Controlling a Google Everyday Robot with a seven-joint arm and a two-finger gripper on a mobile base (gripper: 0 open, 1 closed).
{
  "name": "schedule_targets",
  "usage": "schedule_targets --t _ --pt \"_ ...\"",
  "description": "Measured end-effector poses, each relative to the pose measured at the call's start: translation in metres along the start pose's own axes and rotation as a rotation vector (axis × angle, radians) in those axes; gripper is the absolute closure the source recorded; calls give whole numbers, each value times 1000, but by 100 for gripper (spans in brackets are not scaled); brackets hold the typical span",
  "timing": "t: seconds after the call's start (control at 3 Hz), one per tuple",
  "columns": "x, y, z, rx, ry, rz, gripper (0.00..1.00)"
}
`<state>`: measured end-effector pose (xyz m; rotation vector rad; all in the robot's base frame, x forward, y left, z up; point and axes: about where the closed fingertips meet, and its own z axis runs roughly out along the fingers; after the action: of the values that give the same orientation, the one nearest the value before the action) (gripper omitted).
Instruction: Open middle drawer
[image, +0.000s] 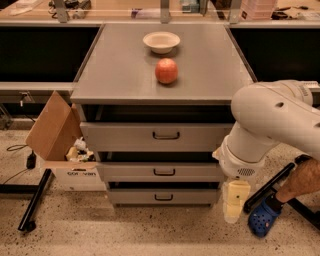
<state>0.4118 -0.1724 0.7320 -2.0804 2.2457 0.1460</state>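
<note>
Grey metal cabinet (120, 82) as the reference; the middle drawer (125, 172) sits between its taller top front and shorter bottom front, dark loop handle (164, 172) centred; the gripper (235, 201) hangs pointing down just off the cabinet's lower right corner, clear of that handle; can't tell if it's open or closed; apple (166, 71) and bowl (161, 41) on top.

The middle drawer (125, 172) — grey metal, small dark loop handle (164, 172) centred — sat second of three in the cabinet (120, 75); the gripper (233, 212) hung low, just past its right end
</note>
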Motion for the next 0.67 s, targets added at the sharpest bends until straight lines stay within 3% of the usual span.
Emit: schedule_targets --t 0.67 --pt "0 -4 18 -11 16 6 0"
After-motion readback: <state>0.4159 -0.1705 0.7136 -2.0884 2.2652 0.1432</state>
